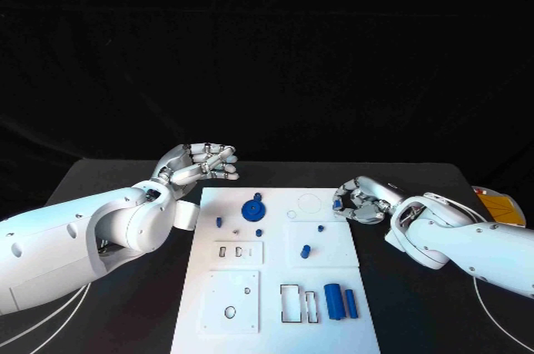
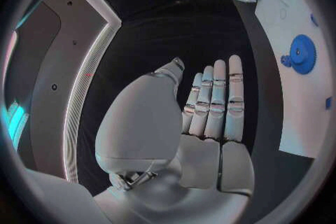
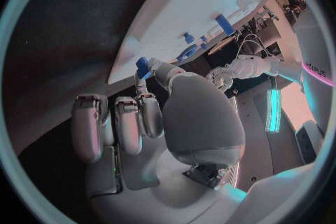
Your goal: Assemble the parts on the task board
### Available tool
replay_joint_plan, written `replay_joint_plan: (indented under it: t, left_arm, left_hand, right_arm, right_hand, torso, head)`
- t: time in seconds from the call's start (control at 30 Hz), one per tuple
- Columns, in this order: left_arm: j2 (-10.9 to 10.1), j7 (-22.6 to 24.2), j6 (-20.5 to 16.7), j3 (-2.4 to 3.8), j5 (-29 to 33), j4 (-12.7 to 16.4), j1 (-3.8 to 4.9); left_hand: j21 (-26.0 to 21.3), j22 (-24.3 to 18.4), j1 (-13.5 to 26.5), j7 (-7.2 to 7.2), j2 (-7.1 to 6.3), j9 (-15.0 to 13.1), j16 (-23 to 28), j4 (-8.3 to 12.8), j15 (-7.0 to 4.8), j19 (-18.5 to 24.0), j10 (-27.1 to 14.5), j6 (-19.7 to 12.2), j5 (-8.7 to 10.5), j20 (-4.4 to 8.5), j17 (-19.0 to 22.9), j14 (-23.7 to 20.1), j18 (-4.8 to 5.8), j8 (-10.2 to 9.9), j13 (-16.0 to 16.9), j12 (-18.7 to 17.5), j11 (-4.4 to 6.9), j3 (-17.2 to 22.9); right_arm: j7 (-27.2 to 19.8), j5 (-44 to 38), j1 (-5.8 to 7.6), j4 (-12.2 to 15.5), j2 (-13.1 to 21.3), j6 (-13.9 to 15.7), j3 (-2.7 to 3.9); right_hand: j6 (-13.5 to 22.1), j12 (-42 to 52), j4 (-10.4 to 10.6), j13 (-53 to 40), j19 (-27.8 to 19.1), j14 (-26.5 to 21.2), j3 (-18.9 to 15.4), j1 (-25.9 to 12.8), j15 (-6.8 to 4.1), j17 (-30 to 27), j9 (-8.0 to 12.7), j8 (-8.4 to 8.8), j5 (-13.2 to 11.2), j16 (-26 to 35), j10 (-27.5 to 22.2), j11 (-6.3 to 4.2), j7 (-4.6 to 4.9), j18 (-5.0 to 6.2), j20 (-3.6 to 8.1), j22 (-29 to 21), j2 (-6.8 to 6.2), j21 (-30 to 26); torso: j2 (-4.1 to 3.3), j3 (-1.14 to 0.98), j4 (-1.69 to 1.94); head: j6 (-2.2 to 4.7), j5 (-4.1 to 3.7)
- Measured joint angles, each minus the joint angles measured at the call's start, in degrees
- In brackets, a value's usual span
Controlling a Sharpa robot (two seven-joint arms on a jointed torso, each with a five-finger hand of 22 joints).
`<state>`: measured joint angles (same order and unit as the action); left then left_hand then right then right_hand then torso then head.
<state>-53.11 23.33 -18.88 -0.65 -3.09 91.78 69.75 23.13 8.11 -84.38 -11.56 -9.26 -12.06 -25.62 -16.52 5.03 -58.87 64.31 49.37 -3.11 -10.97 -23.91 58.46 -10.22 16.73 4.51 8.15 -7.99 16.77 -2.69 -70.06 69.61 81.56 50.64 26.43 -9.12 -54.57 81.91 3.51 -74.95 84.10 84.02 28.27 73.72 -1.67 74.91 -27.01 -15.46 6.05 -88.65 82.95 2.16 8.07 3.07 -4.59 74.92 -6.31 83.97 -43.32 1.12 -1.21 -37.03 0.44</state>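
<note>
Black table (image 1: pixel 133 177), task board (image 1: pixel 278 323) lengthwise, blue cylinder (image 1: pixel 334 301) likewise.

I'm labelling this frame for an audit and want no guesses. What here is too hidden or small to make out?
- Small blue part pinched by the right hand: head view, fingers hide it; right wrist view, too small to identify.
- Left hand's palm: head view, curled fingers cover it.
- White task board's near end: head view, cut off by the edge.
</note>
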Motion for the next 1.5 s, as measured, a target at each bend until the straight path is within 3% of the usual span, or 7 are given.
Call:
replay_joint_plan:
  t: [0.17, 0.4, 0.6, 0.87, 1.27, 1.5]
  left_arm:
    - [0.05, 0.0, 0.0, 0.0, 0.0, -0.17, 0.0]
    - [0.37, 0.0, 0.0, 0.0, 0.0, -0.74, 0.0]
    - [0.89, -0.01, 0.0, -0.01, 0.02, -1.37, 0.0]
    - [1.71, -0.03, 0.0, -0.05, 0.08, -2.43, -0.01]
    - [2.74, -0.05, -0.02, -0.08, 0.27, -3.3, -0.01]
    - [2.99, -0.07, -0.03, -0.09, 0.34, -3.38, -0.01]
  left_hand:
    - [0.21, 0.0, 0.0, 0.0, 0.0, 0.0, 0.0, 0.0, 0.0, 0.0, 0.0, 0.0, 0.0, 0.0, -0.05, 0.0, 0.0, 0.0, -0.03, -0.23, 0.0, 0.0]
    - [0.21, 0.0, 0.0, 0.0, 0.0, 0.0, 0.0, 0.0, 0.0, 0.0, 0.0, 0.0, 0.0, 0.0, -0.1, 0.0, 0.0, 0.0, -0.05, -0.35, 0.0, 0.0]
    - [0.21, 0.0, 0.0, 0.0, 0.0, 0.0, 0.0, 0.0, 0.0, 0.0, 0.0, 0.0, 0.0, 0.0, -0.1, 0.0, 0.0, 0.0, -0.05, -0.35, 0.0, 0.0]
    - [0.21, -0.05, 0.0, 0.0, 0.0, 0.0, 0.0, 0.0, 0.0, 0.0, 0.0, 0.0, 0.0, 0.0, -0.16, 0.0, 0.01, 0.0, -0.04, -0.35, 0.0, 0.0]
    - [0.21, -0.05, 0.0, 0.0, 0.0, 0.0, 0.0, 0.0, 0.0, 0.0, 0.0, 0.0, 0.0, 0.0, -0.15, 0.0, 0.0, 0.0, -0.04, -0.35, 0.0, 0.0]
    - [0.21, -0.05, 0.0, 0.0, 0.0, 0.0, 0.0, 0.0, 0.0, 0.0, 0.0, 0.0, 0.0, 0.0, -0.14, 0.0, 0.01, 0.0, -0.04, -0.35, 0.0, 0.0]
  right_arm:
    - [0.49, -0.14, 0.14, 1.99, 0.24, 1.63, 0.0]
    - [4.03, -2.02, 1.63, 7.03, -0.55, 3.0, 0.09]
    - [8.53, -5.34, 2.19, 10.14, -3.9, 3.2, 0.08]
    - [14.22, -10.07, 2.27, 12.03, -10.72, 2.98, -0.14]
    - [19.2, -13.98, -0.6, 11.47, -17.56, 1.89, -0.75]
    - [21.63, -15.89, -2.05, 11.08, -19.2, 1.03, -0.94]
  right_hand:
    - [0.0, 0.0, 0.0, 0.0, -0.1, 0.0, 0.0, -0.06, 0.0, 0.0, 0.01, -0.03, -0.23, 0.0, 0.03, -0.17, 0.0, 0.0, 0.3, 0.0, 0.06, 0.0]
    - [0.01, 0.0, 0.0, 0.01, -0.1, 0.0, 0.0, -0.06, 0.0, 0.0, 0.02, -0.03, -0.34, -0.22, -0.07, -0.26, -0.01, 0.0, 0.3, -0.01, 0.06, 0.22]
    - [0.01, -0.01, 0.0, 0.01, -0.1, -0.18, -0.01, -0.06, -0.21, 0.0, 0.01, -0.03, -0.44, -0.22, -0.07, -0.26, -0.01, 0.01, 0.3, -0.01, 0.05, 0.22]
    - [0.02, -0.01, -0.04, 0.02, -0.11, 0.01, 0.44, -0.06, -0.4, 0.0, 0.03, -0.04, 1.05, -0.22, -0.07, -0.26, -0.02, 0.0, 0.3, -0.02, 0.04, 0.22]
    - [0.12, -0.01, -0.03, 0.02, -0.11, 0.01, 0.43, -0.07, -0.4, -0.01, 0.04, -0.04, 1.39, -0.22, -0.07, -0.25, -0.12, 0.0, 0.29, 0.03, 0.03, 0.22]
    - [0.12, -0.02, -0.03, 0.03, -0.11, 0.01, 0.43, -0.37, -0.39, -0.01, 0.04, -0.04, 1.71, -0.22, -0.07, -0.25, -0.12, 0.0, 0.29, 0.02, -0.28, 0.22]
  torso:
    - [0.07, 0.01, 0.0]
    - [0.15, 0.01, 0.0]
    - [0.22, 0.02, 0.0]
    - [0.5, 0.06, 0.09]
    - [0.68, 0.14, 0.19]
    - [0.63, 0.14, 0.27]
  head:
    - [0.01, 0.07]
    - [-0.06, 0.18]
    - [-0.19, 0.65]
    - [-1.05, 1.81]
    - [-2.21, 3.44]
    - [-2.48, 3.79]
